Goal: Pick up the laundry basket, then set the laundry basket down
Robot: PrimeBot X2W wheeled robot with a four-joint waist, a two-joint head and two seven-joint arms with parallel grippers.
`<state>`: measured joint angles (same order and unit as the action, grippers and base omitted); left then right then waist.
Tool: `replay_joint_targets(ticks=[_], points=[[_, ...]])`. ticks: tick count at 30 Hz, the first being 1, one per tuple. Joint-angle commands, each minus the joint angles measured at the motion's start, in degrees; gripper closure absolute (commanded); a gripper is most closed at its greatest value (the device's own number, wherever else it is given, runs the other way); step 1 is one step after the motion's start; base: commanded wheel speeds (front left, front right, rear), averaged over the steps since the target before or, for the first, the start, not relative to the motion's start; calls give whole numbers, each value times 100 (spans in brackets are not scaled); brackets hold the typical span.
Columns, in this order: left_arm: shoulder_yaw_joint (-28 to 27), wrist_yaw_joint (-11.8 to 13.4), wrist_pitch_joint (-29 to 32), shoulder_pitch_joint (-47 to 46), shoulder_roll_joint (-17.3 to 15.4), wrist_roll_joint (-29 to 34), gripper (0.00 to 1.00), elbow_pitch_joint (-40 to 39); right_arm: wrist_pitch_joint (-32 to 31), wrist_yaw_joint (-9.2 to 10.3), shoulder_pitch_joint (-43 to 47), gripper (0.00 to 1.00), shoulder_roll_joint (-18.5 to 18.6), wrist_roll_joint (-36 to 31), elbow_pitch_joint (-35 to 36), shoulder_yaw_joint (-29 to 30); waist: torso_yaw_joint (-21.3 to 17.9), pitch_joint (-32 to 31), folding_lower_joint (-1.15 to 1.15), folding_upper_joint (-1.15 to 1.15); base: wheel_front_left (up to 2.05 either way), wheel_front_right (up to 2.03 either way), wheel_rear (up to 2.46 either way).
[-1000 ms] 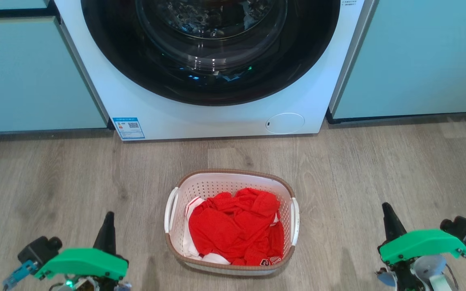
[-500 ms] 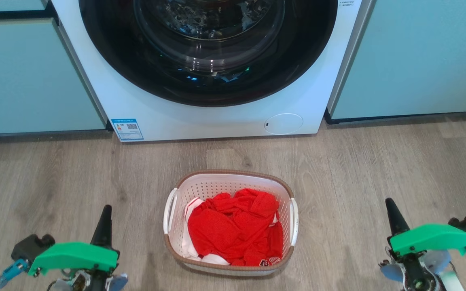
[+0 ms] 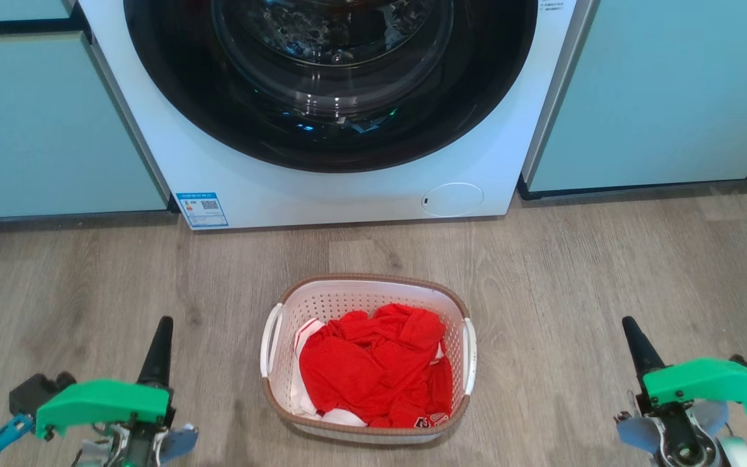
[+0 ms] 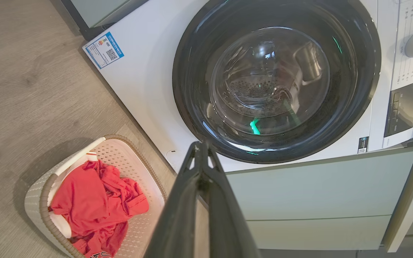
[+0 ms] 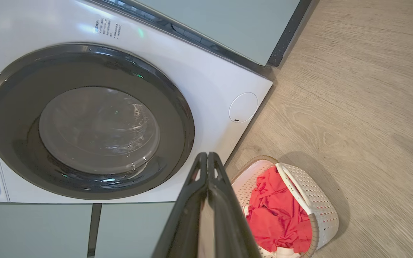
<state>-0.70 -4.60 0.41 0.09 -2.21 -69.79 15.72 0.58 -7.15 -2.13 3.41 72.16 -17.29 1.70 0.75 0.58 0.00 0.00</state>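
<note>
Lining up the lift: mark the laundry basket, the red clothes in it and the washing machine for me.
laundry basket (image 3: 373, 277): head view, far side of its brown rim.
red clothes (image 3: 367, 370): head view, middle of the heap.
washing machine (image 3: 347, 201): head view, white front panel below the door.

Left claw (image 3: 164, 324) and right claw (image 3: 628, 325) closed

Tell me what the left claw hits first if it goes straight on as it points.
Probably the washing machine, on its white front beside the dark door rim, where the shut left claw aims in the left wrist view. The laundry basket lies off to one side. Depth is unclear.
</note>
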Motion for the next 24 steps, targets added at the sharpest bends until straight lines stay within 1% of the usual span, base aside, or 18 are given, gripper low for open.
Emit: replay_joint_targets(ticks=[1,24], points=[[-193,-61,48,-337,-94,-214,100,-173,-52,-26,-296,100,81,205,238,-42,-4,-2,0,0,0,0,0],[-434,-224,418,-541,-103,-1687,100,-169,-422,-32,-363,100,72,1585,308,212,-55,-29,0,0,0,0,0]])
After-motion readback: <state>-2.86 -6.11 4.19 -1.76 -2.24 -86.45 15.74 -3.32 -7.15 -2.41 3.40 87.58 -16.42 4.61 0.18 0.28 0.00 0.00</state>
